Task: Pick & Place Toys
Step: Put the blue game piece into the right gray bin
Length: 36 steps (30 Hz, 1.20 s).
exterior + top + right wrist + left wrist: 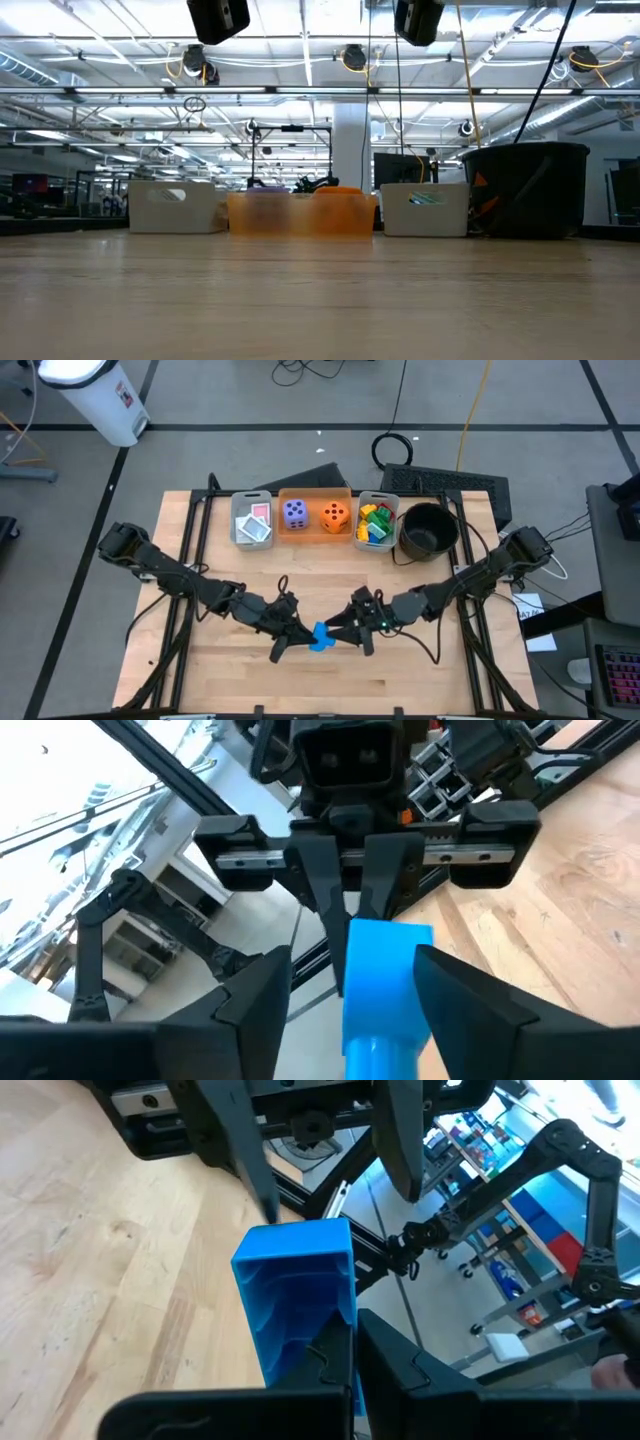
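Both arms extended inward, wrists raised and tilted, meeting tip to tip at centre front. Left gripper [298, 643] clamped shut, jaws closed on the blue brick [319, 637]. Right gripper [345, 636] facing it, jaws spread apart on either side of the same brick.

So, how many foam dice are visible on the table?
2. The purple die and the orange die sit side by side in the orange bin, purple on the left. Others may be hidden under toys in the neighbouring bins.
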Tool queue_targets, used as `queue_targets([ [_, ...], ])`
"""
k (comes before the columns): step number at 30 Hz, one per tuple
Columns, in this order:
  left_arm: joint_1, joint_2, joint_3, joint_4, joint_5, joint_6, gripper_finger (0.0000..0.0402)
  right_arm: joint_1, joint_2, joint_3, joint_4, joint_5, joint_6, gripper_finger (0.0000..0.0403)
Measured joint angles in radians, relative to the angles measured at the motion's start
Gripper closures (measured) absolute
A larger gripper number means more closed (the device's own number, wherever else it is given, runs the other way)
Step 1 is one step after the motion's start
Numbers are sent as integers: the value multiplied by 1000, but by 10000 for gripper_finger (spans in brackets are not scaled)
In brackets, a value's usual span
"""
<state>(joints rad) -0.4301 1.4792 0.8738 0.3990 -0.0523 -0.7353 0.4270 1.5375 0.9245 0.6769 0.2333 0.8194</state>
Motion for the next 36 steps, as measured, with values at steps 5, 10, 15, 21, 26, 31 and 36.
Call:
queue_targets([
  [5, 0, 0, 0, 2, 1, 0, 400, -2, 0, 0, -9, 3, 9, 171],
  [10, 0, 0, 0, 2, 0, -6, 400, -8, 0, 0, -33, 1, 8, 145],
  [15, 7, 0, 0, 2, 0, -6, 400, -9, 0, 0, -40, 1, -1, 136],
  [21, 33, 0, 0, 2, 1, -11, 400, -16, 1, 0, -90, 3, -2, 141],
  [26, 50, 0, 0, 18, 26, -10, 400, -36, 1, 0, -92, 4, -2, 148],
  [31, 50, 1, 1, 21, 26, -7, 400, -55, 1, 0, -94, 0, -1, 160],
  [36, 51, 1, 1, 17, 22, -7, 400, -65, 1, 0, -96, -10, 2, 197],
])
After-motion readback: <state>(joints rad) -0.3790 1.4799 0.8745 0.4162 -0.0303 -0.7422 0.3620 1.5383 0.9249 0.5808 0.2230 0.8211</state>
